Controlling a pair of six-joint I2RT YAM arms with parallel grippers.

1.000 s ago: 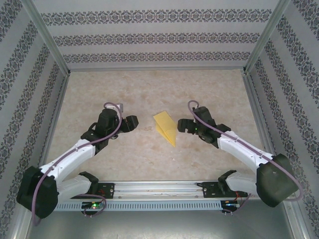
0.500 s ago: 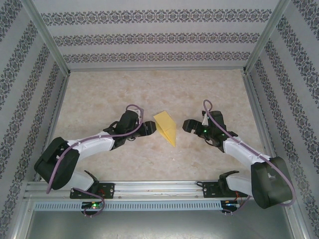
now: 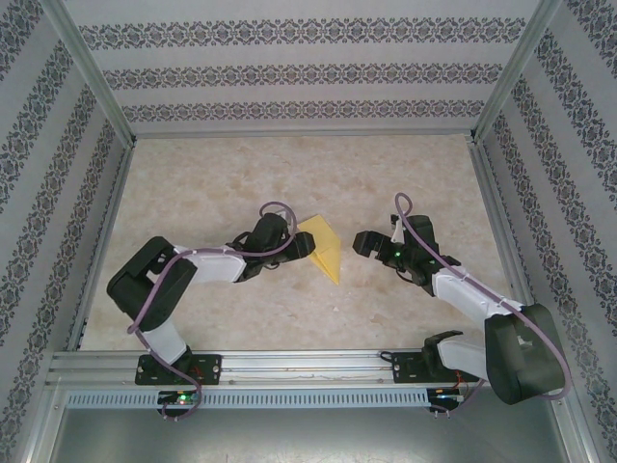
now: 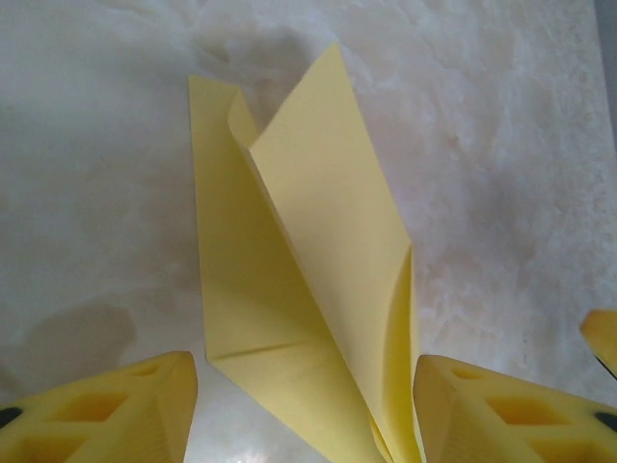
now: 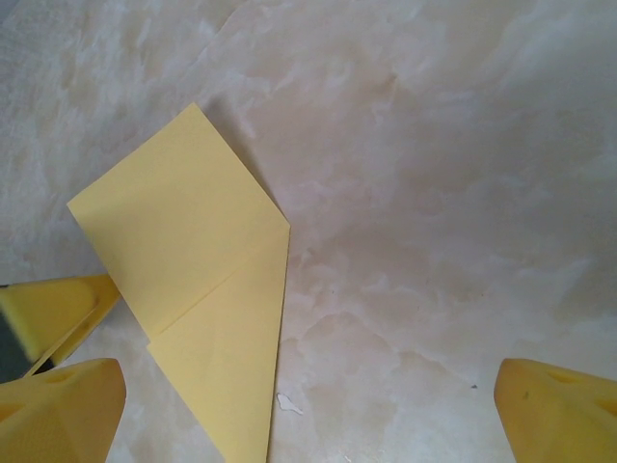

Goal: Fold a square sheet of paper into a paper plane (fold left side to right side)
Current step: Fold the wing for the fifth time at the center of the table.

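One folded yellow paper [image 3: 323, 248] lying near mid-table between the two grippers; long and pointed, tip toward the arm bases in the top view. From the left wrist, paper [image 4: 308, 289] with upper flap lifted and curled open along the crease, lower layer flat on the surface. From the right wrist, paper [image 5: 198, 280] as a flat kite-like outline crossed by one diagonal fold line. Left gripper [image 3: 305, 245] closing, jaws part-way shut, yellow fingers [image 4: 116, 410] either side of the paper's near end; contact not discernible. Right gripper [image 3: 359, 243] released, jaws wide apart, near the paper's right edge and clear of it, fingers [image 5: 58, 410] at the lower frame corners. Beneath, pale marbled table [image 3: 193, 193]. Around, patterned walls [image 3: 289, 77] on three sides; metal rail [image 3: 308, 362] along the near edge, carrying both arm bases
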